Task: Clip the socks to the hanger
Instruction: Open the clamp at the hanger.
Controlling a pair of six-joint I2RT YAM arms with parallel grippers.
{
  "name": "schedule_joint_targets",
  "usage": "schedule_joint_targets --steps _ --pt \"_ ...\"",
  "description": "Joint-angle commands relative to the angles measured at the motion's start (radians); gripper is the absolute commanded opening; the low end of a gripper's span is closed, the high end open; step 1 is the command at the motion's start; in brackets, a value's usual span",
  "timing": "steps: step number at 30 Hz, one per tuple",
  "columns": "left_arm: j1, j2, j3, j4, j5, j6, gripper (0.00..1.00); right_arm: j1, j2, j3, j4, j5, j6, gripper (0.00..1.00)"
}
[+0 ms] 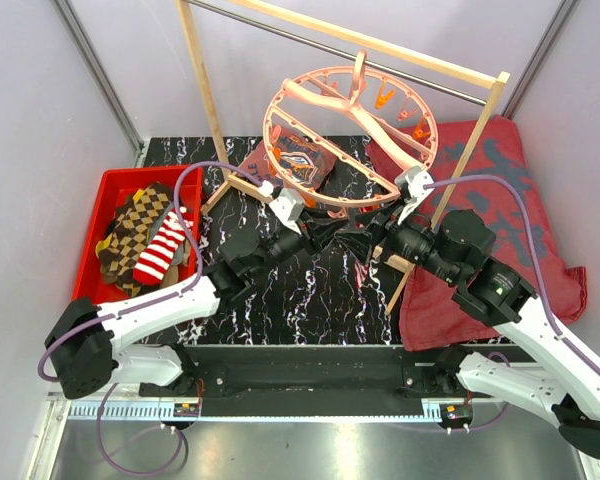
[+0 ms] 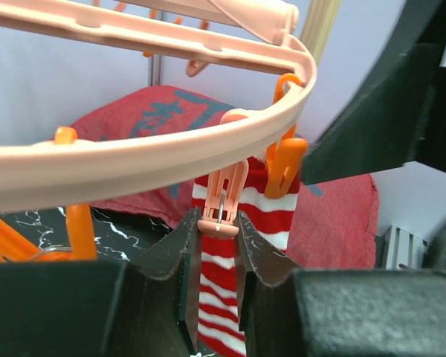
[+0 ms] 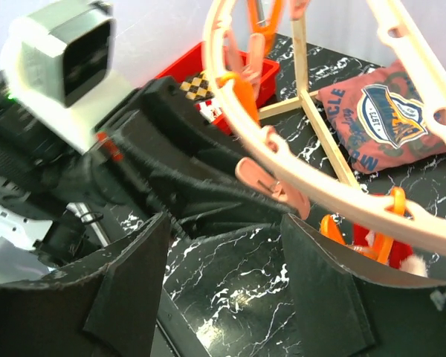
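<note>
Black fingers (image 2: 163,282) of the left pincer (image 2: 220,227) are seen lowest in the left wrist view, drawn close together. Their tips are pressed against both sides of the lower end of a pink clip (image 2: 224,190), so the clip is gripped. This clip is hung from the rim of the salmon-pink hanger (image 2: 134,160), which is curved across just above the pincer. A red-white striped sock (image 2: 221,297) is seen through the narrow gap between the fingers, hung just beyond the clip. Its top is found at the rim beside an orange clip (image 2: 286,160), up and to the right of the pincer. Whether the sock is pinched by either clip cannot be told. A dark-red cloth (image 2: 149,119) is spread farther beyond the pincer.

The right pincer (image 3: 224,223) is held with its jaws wide apart, and nothing is gripped between them. The black marbled table (image 3: 230,297) and the left arm (image 3: 134,156) are seen past them. The hanger's rim is arched above and to the right of this pincer, and a printed cloth (image 3: 386,111) is laid beyond it.

From above, both pincers are found close together under the near edge of the ring, which is hooked on a wooden rack (image 1: 205,90). A red bin (image 1: 110,185) is set well to the left of the left pincer. Brown argyle socks (image 1: 130,235) and a second striped sock (image 1: 160,250) are laid in it.
</note>
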Motion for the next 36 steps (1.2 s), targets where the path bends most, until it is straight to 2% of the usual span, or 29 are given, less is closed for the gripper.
schedule_joint_targets --steps 1,8,12,21,24,26,28,29,33,36 --pt "-0.038 -0.042 0.06 -0.023 -0.041 0.052 0.07 0.006 0.017 0.048 0.014 0.067 0.057 0.69" --pt "-0.069 -0.049 0.076 -0.059 -0.066 0.121 0.08 0.006 0.015 0.019 0.062 0.238 0.124 0.61" --pt "-0.079 -0.043 0.098 -0.086 -0.066 0.142 0.08 0.005 0.021 0.008 0.105 0.236 0.137 0.54" --pt "-0.099 -0.026 0.135 -0.137 -0.058 0.173 0.08 0.005 0.051 -0.01 0.197 0.213 0.132 0.48" --pt "-0.104 -0.023 0.142 -0.145 -0.052 0.181 0.08 0.006 0.049 -0.023 0.229 0.232 0.137 0.42" --pt "-0.106 -0.023 0.144 -0.148 -0.05 0.19 0.08 0.005 0.048 -0.027 0.243 0.238 0.146 0.33" --pt "-0.106 -0.023 0.138 -0.145 -0.057 0.201 0.13 0.006 0.049 -0.027 0.246 0.239 0.152 0.27" --pt "-0.107 -0.025 0.133 -0.14 -0.058 0.201 0.15 0.005 0.046 -0.027 0.246 0.238 0.163 0.22" --pt "-0.107 -0.028 0.086 -0.041 -0.066 0.238 0.4 0.005 0.035 -0.034 0.244 0.247 0.19 0.13" --pt "-0.107 -0.026 0.047 0.047 -0.099 0.254 0.42 0.005 0.029 -0.038 0.246 0.253 0.21 0.1"
